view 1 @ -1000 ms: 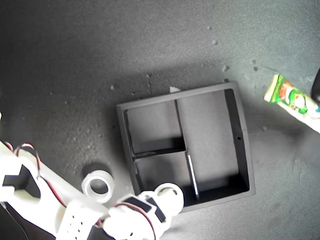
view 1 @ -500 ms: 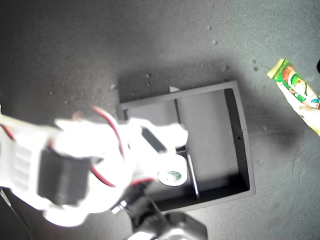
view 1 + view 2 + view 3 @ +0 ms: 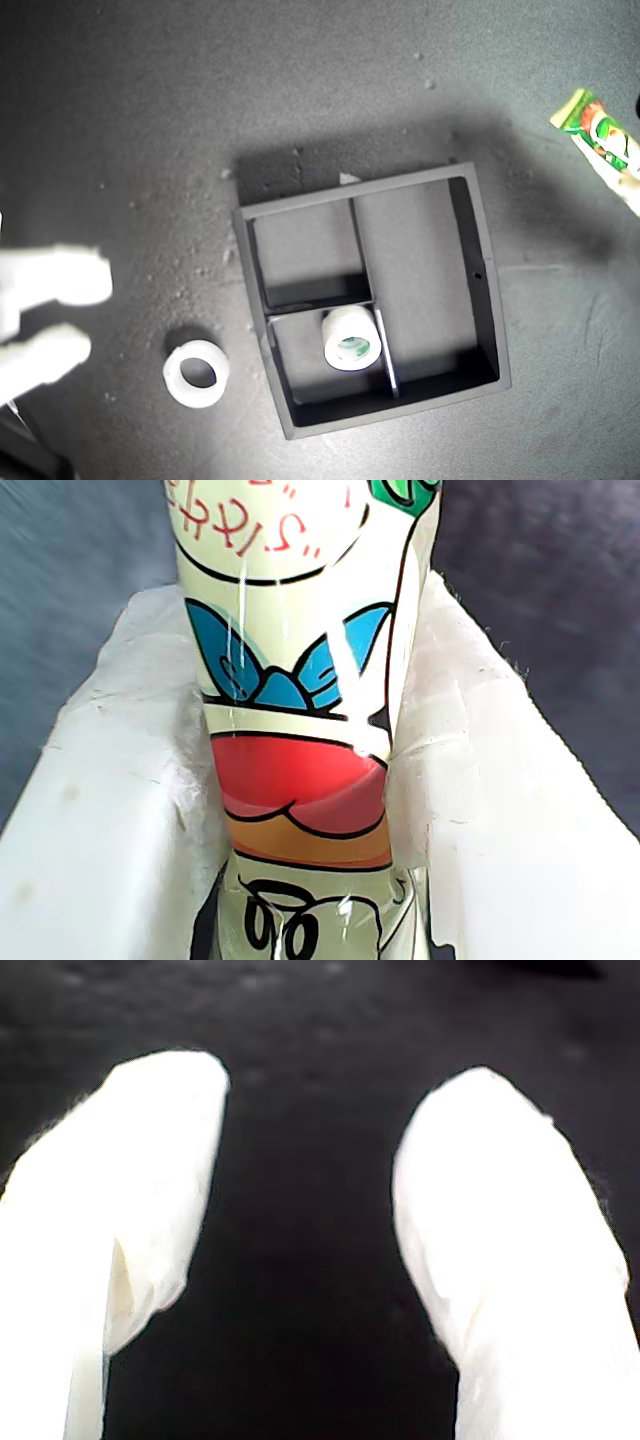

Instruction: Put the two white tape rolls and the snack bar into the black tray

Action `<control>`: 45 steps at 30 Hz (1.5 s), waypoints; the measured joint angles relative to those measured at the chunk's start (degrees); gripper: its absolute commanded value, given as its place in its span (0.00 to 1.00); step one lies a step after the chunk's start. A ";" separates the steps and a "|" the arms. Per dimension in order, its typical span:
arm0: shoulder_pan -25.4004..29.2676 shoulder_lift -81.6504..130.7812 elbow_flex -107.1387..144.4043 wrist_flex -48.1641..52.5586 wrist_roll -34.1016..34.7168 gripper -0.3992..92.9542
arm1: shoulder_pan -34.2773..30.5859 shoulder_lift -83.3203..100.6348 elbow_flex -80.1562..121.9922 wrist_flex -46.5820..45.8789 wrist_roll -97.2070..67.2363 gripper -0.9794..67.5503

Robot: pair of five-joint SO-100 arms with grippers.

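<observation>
Wrapper slip is the main risk: my first gripper [image 3: 310, 810] is clamped on the snack bar [image 3: 300, 730], held at the exterior view's upper right [image 3: 603, 140], well apart from the black tray [image 3: 487, 300]; the glossy film may slide during the carry. My second gripper [image 3: 305, 1250] stands apart and empty. One tape roll [image 3: 351, 338] lies tilted in a small compartment; the other tape roll [image 3: 196, 374] rests outside, near the tray wall, where a misjudged grasp could nudge it away.

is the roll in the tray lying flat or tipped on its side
Tipped: the tape roll in the black tray shows its curved side, hole facing sideways.
</observation>
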 measured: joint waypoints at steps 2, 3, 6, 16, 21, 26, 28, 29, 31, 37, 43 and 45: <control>6.06 -1.41 5.54 -5.63 -4.31 0.14 | 1.93 0.00 -1.93 -0.79 -11.07 0.00; 9.14 -2.90 7.12 -8.26 -5.54 0.14 | 2.64 0.00 -2.99 -1.32 -16.35 0.00; 13.45 -8.88 8.53 -13.27 -9.32 0.15 | 3.43 0.00 -5.36 -2.99 -31.03 0.00; 13.36 -26.10 11.78 -24.17 -12.13 0.17 | -6.33 -7.21 -18.98 -5.89 -64.16 0.00; 9.05 -34.37 9.32 -25.75 -7.47 0.17 | -13.45 -25.05 -34.01 1.23 -71.98 0.01; 8.44 -40.87 2.64 -25.93 -4.31 0.16 | -15.64 -45.70 -53.35 12.74 -73.92 0.01; 8.44 -42.19 0.88 -25.93 -4.04 0.16 | -15.73 -49.92 -59.06 15.82 -73.92 0.01; 8.44 -42.28 0.18 -25.93 -4.04 0.16 | -15.82 -51.15 -60.82 16.61 -73.92 0.01; 8.61 -42.80 -1.05 -25.75 -4.04 0.15 | -16.00 -52.29 -62.14 17.40 -73.92 0.01; 10.63 -45.44 -9.40 -19.78 -4.04 0.15 | -17.05 -54.23 -63.02 17.31 -73.92 0.01; 11.95 -54.14 -23.55 -12.30 -3.52 0.15 | -20.83 -64.95 -73.83 18.02 -73.92 0.01; 12.22 -57.39 -27.42 -10.11 -3.52 0.15 | -21.18 -67.94 -76.29 18.19 -73.92 0.01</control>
